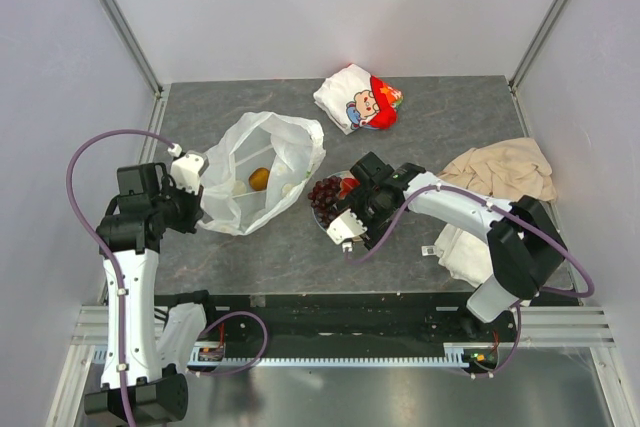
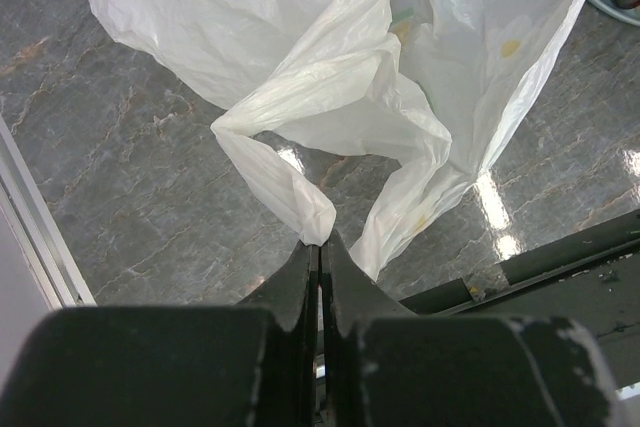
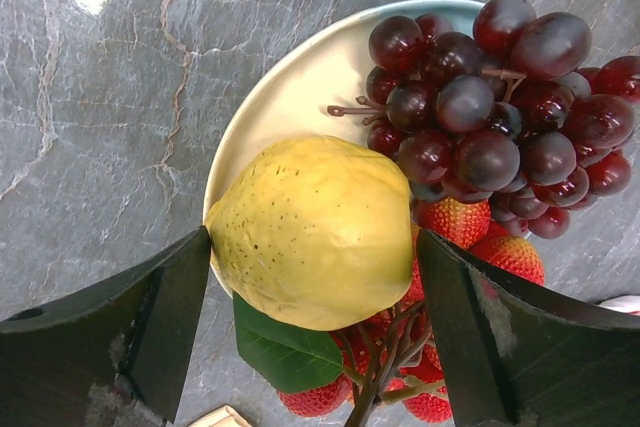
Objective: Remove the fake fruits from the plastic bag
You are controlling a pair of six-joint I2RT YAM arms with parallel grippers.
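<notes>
— So where is the lemon (image 3: pixel 312 232) sitting?
— It is filling the gap of the right gripper (image 3: pixel 312 239), whose widely spread fingers are at both its sides.
— And beyond?
— The grape bunch (image 3: pixel 490 117) and strawberries (image 3: pixel 460 222) are lying on the plate (image 3: pixel 290 87), just past the fingertips.
— The plastic bag (image 2: pixel 300 47)?
— The left gripper (image 2: pixel 320 247) is pinching its handle, jaws fully together, with the orange-brown fruit (image 1: pixel 260 179) lying inside, ahead.
</notes>
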